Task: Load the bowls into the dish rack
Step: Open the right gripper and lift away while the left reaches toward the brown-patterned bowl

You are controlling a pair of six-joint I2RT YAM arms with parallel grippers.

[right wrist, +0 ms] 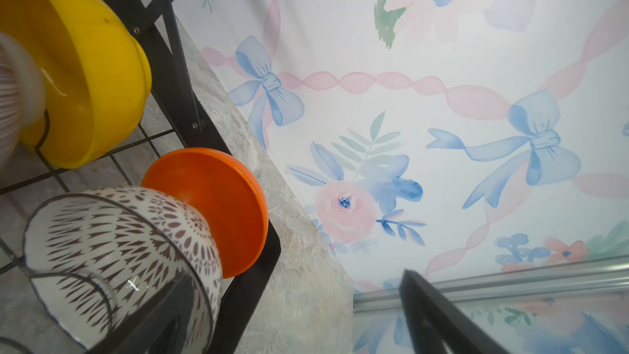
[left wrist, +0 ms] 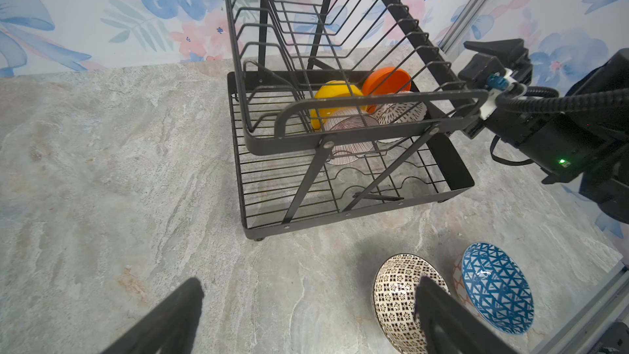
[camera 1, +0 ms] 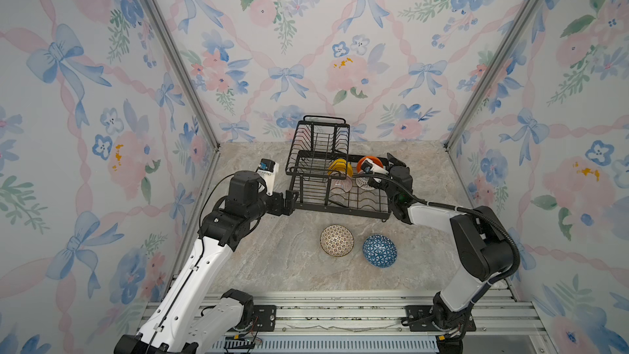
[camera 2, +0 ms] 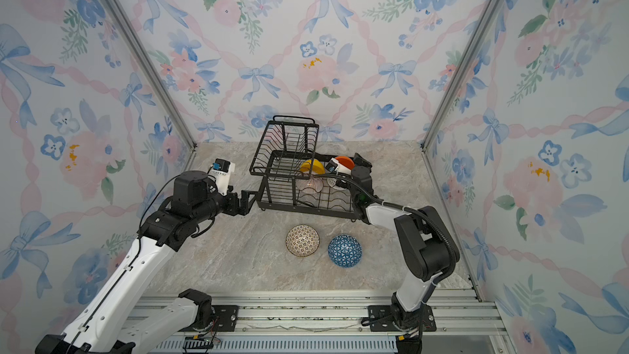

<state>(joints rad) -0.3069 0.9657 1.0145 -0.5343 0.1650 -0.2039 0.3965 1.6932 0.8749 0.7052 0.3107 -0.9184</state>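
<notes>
My right tool [right wrist: 296, 287] is spread wide and holds nothing. One finger shows blurred against the white-brown lattice bowl [right wrist: 119, 250], contact unclear. That bowl stands on edge in the lower tray of the dish rack [camera 1: 340, 208], with the orange bowl [right wrist: 221, 206] just behind it and the yellow bowl [right wrist: 95, 73] and pink-striped bowl [left wrist: 347, 134] alongside. My left tool [left wrist: 309, 282], also spread and empty, hovers at the rack's left end. On the desk [camera 1: 272, 260] in front of the rack, the mosaic bowl [camera 1: 336, 240] and blue bowl [camera 1: 379, 250] lie just beside each other.

No readable text, labels or numbers anywhere.
</notes>
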